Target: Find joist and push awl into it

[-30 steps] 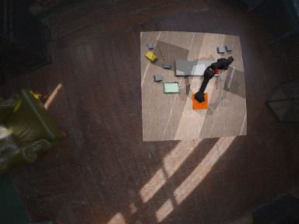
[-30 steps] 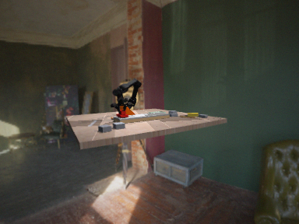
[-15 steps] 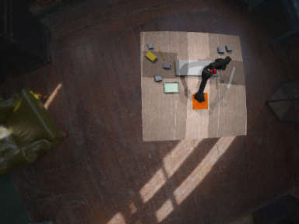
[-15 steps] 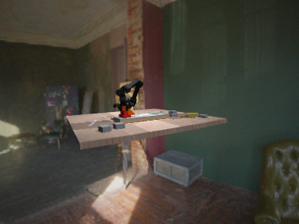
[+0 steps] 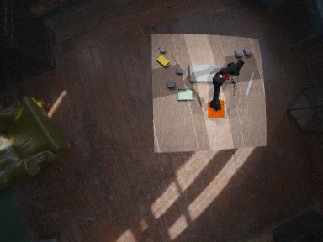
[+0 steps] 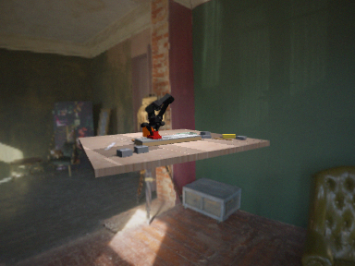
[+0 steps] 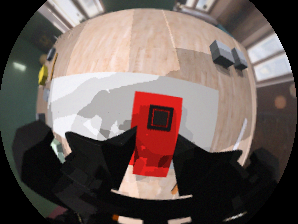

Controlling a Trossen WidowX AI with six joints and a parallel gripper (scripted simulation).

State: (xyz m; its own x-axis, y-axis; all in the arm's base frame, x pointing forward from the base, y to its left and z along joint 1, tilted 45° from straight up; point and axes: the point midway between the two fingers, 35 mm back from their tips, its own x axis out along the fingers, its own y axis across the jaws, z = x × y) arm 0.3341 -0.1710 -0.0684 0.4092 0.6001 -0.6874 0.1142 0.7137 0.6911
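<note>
My gripper (image 5: pixel 227 77) (image 6: pixel 154 134) (image 7: pixel 154 130) is shut on the red stud finder (image 5: pixel 225 76) (image 6: pixel 155 135) (image 7: pixel 159 142). The stud finder is at the right part of the pale floor panel (image 5: pixel 202 74) (image 6: pixel 185 139) (image 7: pixel 202 107), low over it or on it; I cannot tell if they touch. Its dark square display, with a thin red outline, faces the wrist camera. The awl (image 5: pixel 234 90), with an orange handle, lies on the table just off the panel's right end, toward the base. The pale green tray (image 5: pixel 185 95) is left of the base. The joist is hidden.
Grey blocks (image 5: pixel 239 54) (image 6: pixel 124 152) (image 7: pixel 221 54) stand beyond the panel's right end, and several others are at the left. A yellow block (image 5: pixel 163 60) (image 6: pixel 228 136) (image 7: pixel 43 76) and a thin orange stick (image 5: pixel 174 58) lie far left. A white strip (image 5: pixel 250 84) (image 7: pixel 242 131) lies right.
</note>
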